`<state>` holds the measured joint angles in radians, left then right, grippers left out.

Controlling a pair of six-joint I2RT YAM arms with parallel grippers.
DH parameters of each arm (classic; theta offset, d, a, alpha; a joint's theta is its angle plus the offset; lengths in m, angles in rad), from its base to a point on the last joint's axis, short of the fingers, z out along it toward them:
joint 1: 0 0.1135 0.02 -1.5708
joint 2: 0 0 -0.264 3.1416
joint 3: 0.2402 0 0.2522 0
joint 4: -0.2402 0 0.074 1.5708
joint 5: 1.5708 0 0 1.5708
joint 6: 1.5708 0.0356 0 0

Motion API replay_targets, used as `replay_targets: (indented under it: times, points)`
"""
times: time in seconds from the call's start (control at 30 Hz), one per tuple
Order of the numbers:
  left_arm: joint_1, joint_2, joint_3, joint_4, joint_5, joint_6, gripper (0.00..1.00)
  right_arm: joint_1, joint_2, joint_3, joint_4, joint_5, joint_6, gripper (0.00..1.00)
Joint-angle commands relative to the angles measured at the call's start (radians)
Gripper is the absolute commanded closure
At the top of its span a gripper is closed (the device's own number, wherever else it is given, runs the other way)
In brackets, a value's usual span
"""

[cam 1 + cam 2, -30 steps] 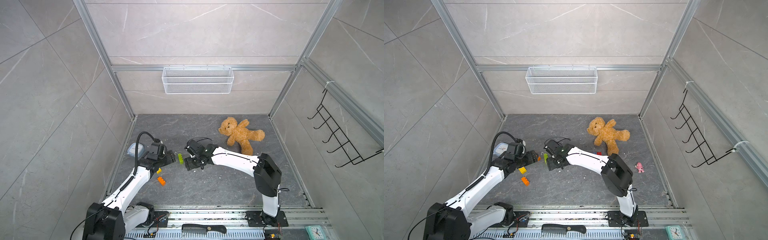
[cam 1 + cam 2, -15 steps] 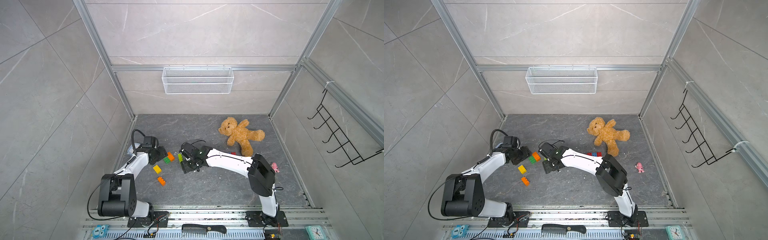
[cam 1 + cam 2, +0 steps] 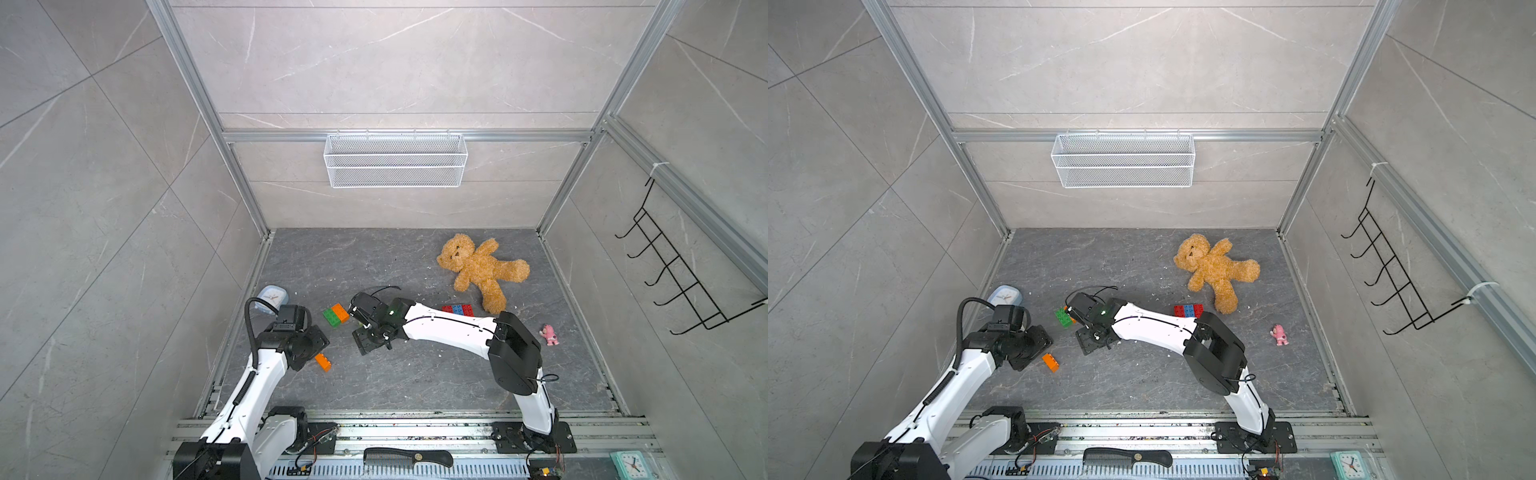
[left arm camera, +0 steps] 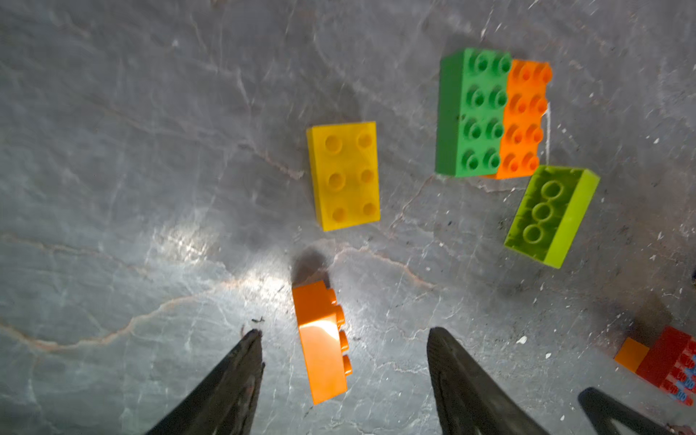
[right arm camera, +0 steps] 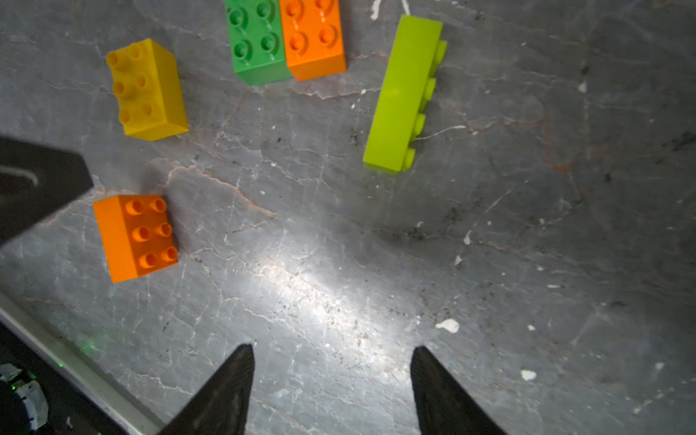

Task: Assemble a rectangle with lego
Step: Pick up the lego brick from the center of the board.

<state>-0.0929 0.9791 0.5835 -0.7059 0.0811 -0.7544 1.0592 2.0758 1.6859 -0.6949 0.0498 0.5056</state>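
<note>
Lego green-orange pair sits on the floor, with the yellow brick and lime brick beside it, both hidden under the arms in both top views. Left gripper gapes over a tipped orange brick, gripping nothing; right gripper is spread wide too, empty. Teddy lies well apart.

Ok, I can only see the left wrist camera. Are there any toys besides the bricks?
Observer: Yes, a teddy bear lies on its back at the far end of the floor, in both top views.
Kid: Is the right gripper holding something?
Observer: No. Its wrist view shows it open above bare floor, with nothing in it.
Kid: Anything pink?
Observer: A small pink figurine is alone on the floor, nearer the robot than the teddy bear.
</note>
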Motion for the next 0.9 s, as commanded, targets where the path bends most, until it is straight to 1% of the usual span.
replay_targets:
  times: [0.0,0.1,0.2,0.33,0.5,0.53,0.63,0.7,0.77,0.83,0.87]
  points:
    - [-0.048,0.016,-0.011,-0.018,0.005,-0.067,0.31,-0.018,-0.041,-0.022,-0.011,0.030,0.003,0.32]
    - [-0.086,0.071,-0.022,0.032,0.013,-0.077,0.36,-0.023,-0.052,-0.027,-0.012,0.041,0.005,0.32]
    - [-0.088,0.100,-0.040,0.078,0.019,-0.069,0.46,-0.024,-0.069,-0.042,-0.010,0.054,0.012,0.32]
    - [-0.088,0.132,-0.046,0.094,0.023,-0.048,0.60,-0.030,-0.093,-0.080,0.001,0.064,0.023,0.32]
    - [-0.088,0.126,-0.060,0.088,0.013,-0.032,0.63,-0.038,-0.112,-0.113,0.015,0.067,0.032,0.32]
    - [-0.088,0.123,-0.063,0.092,0.010,-0.032,0.65,-0.040,-0.115,-0.117,0.017,0.068,0.034,0.32]
    - [-0.088,0.118,-0.063,0.101,0.009,-0.021,0.74,-0.046,-0.126,-0.129,0.024,0.059,0.041,0.32]
    - [-0.097,0.111,-0.049,0.127,0.045,-0.020,0.81,-0.062,-0.144,-0.152,0.033,0.045,0.052,0.32]
    - [-0.137,0.105,-0.029,0.172,0.084,-0.031,0.87,-0.089,-0.178,-0.187,0.047,0.038,0.066,0.32]
    - [-0.202,0.122,0.009,0.223,0.115,-0.047,0.91,-0.134,-0.226,-0.239,0.064,0.017,0.087,0.32]
    - [-0.239,0.135,0.029,0.267,0.130,-0.056,0.92,-0.164,-0.256,-0.273,0.084,-0.014,0.102,0.32]
